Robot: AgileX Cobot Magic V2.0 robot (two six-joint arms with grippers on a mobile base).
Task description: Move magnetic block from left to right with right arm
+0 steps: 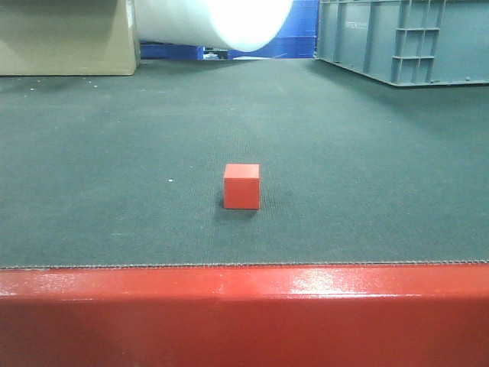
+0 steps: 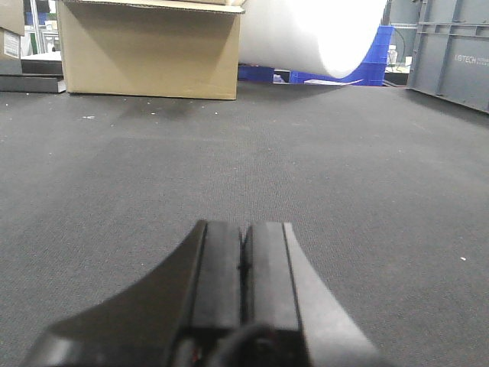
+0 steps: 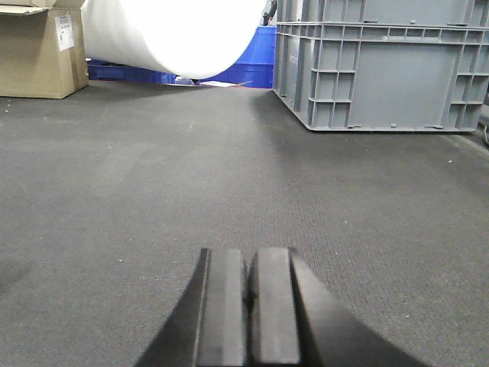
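Small matte red magnetic cube [image 1: 241,186] resting alone on dark green felt matting [image 1: 114,153], a little way behind the glossy red table edge [image 1: 244,294]. Black right gripper [image 3: 246,306] pressed closed and empty, cube outside its view; black left gripper [image 2: 243,267] likewise closed. Best approach, likely: open fingers first, descend squarely over cube faces, grip firmly before lifting rightward.

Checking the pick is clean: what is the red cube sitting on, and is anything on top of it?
The red cube sits directly on the dark mat, and nothing is on top. Its underside and back face are hidden. Neither wrist view shows it.
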